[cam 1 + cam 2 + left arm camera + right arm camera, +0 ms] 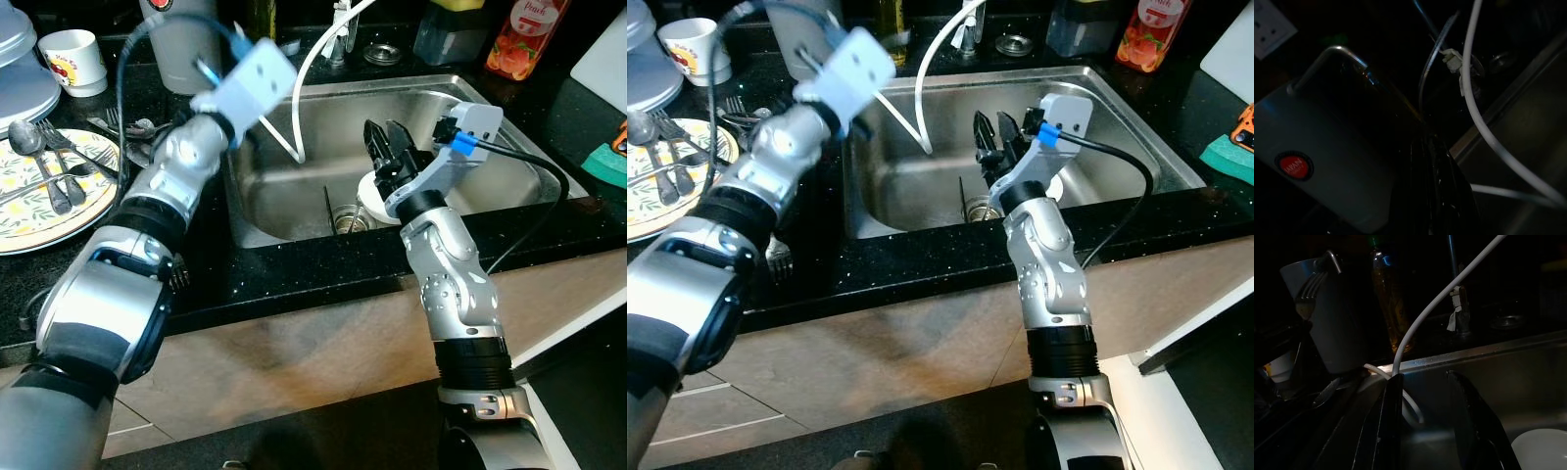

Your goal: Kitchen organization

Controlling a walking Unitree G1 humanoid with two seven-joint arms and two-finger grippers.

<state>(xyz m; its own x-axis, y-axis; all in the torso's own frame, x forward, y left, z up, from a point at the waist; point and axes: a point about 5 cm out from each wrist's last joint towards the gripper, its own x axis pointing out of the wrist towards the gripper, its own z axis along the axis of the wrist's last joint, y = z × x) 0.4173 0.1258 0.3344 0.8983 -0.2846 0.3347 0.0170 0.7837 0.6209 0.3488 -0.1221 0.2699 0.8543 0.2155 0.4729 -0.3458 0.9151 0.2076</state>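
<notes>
My left arm reaches over the counter to a grey utensil holder (181,49) at the back; its wrist camera block (245,78) covers the fingers from above. In the dark left wrist view the left gripper (1425,139) looks shut on a thin metal utensil (1432,73) that sticks out beside the holder (1327,147). That utensil is a fork. My right gripper (387,147) hangs open over the steel sink (490,108), fingers (1391,431) apart and empty. A white bowl (1540,450) lies in the sink just below it.
A patterned plate (93,211) with several pieces of cutlery lies on the black counter at left, a white cup (73,59) behind it. A white hose (304,78) drops into the sink. An orange bottle (524,39) and a green sponge (607,162) are at right.
</notes>
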